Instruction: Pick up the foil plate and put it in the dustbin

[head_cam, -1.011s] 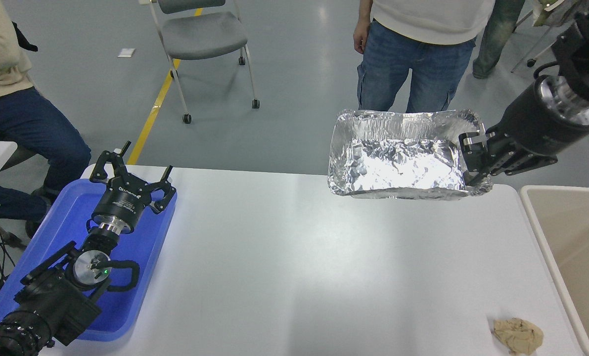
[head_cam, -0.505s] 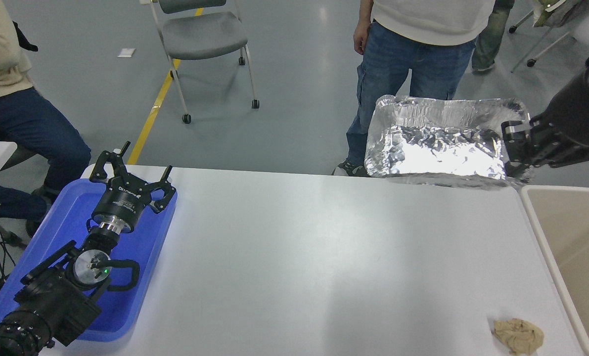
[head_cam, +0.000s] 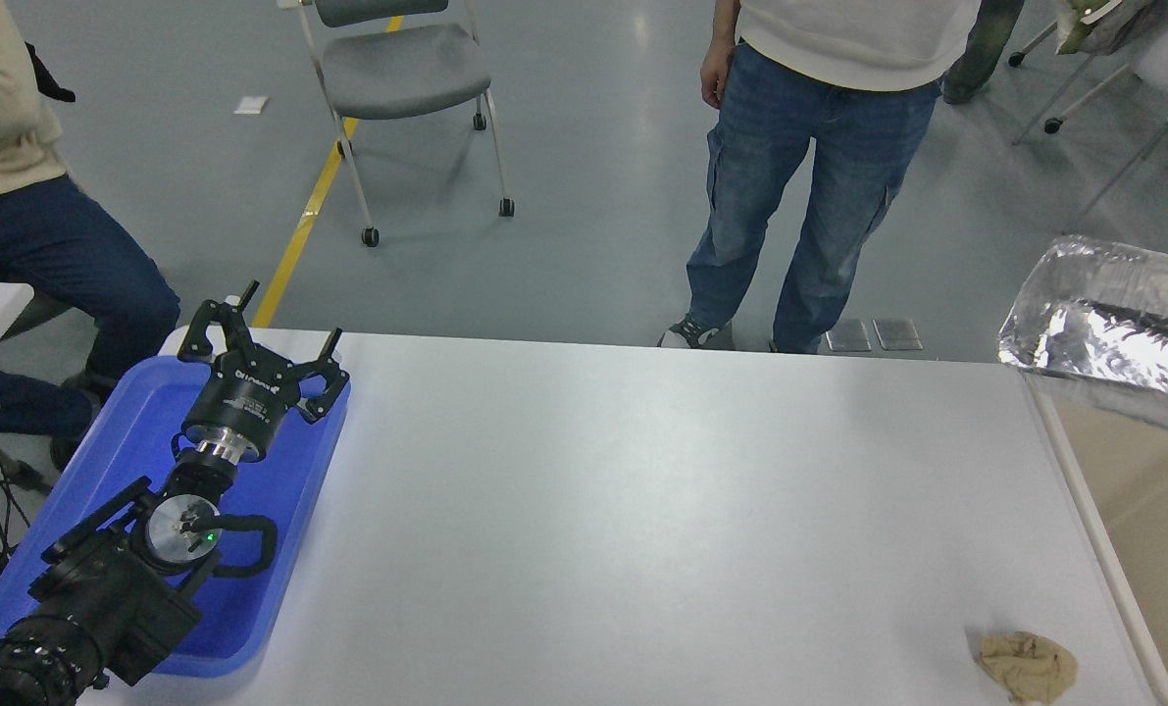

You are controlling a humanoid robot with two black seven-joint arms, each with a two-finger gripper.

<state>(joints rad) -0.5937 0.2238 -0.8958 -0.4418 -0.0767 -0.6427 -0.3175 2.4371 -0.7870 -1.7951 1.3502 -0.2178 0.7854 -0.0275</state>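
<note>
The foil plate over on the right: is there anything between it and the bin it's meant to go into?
Nothing visible. The foil plate hangs over the far end of the dustbin, with only open bin beneath it. The tan paper wad lies on the table, off to the near side.

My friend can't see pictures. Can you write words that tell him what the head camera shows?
A shiny foil plate hangs over the beige dustbin at the right edge of a white table. The left gripper rests open over a blue tray.
</note>
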